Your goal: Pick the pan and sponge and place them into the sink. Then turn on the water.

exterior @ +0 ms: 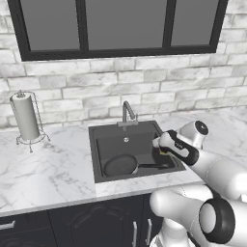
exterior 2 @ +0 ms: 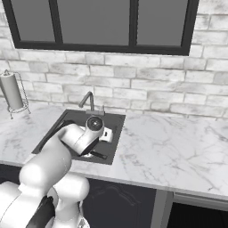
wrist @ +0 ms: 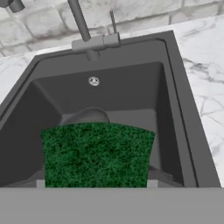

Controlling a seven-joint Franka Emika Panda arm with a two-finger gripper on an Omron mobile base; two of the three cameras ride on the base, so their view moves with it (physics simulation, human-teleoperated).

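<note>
The dark pan lies flat in the front of the sink, its thin handle pointing right. My gripper hangs over the basin's right side, shut on the sponge. In the hand view the sponge's green face spans the lower middle, with the basin wall and the pan's rounded edge behind it. The grey gooseneck faucet stands at the back rim with its small lever beside it. No water runs.
A paper towel roll on a wire stand sits on the marble counter at the left. A brick wall and a dark-framed window rise behind the sink. More counter stretches to the right of the basin.
</note>
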